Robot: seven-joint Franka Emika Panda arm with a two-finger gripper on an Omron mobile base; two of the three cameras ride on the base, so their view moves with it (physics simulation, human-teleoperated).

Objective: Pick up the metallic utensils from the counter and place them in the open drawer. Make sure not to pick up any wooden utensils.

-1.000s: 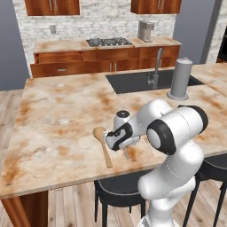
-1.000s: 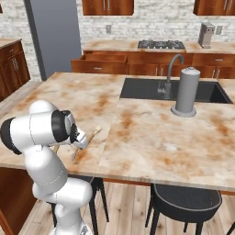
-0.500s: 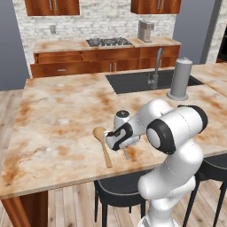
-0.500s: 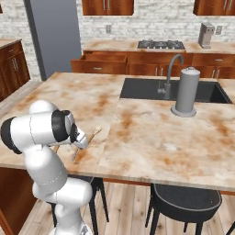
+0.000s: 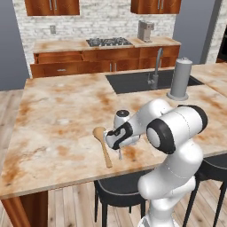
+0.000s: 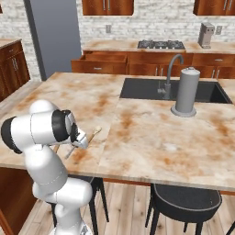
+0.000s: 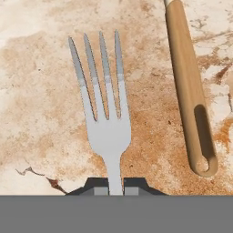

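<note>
A slim silver fork [image 7: 107, 132] lies flat on the beige marbled counter [image 5: 62, 111]. My gripper [image 7: 115, 186] is shut on the fork's neck, and its fingertips [image 7: 96, 186] press in from both sides. In the left base view the gripper [image 5: 120, 147] is down at the counter near its front edge, just right of the wooden spoon [image 5: 103, 145]. The spoon's handle [image 7: 189, 91] lies beside the fork, a little apart from it. The open drawer [image 5: 57, 57] is in the far cabinet run, left of the stove.
A tall grey canister [image 5: 179, 80] stands at the right beside the sink [image 5: 137, 82] and its faucet [image 5: 155, 68]. Dark stools [image 6: 183, 202] sit under the near counter edge. A stove [image 5: 106, 42] and coffee machine [image 5: 145, 31] are on the back counter.
The gripper's fingers have gone from open to shut on the fork. The arm and the spoon stay where they were, but the fork has turned a little.
</note>
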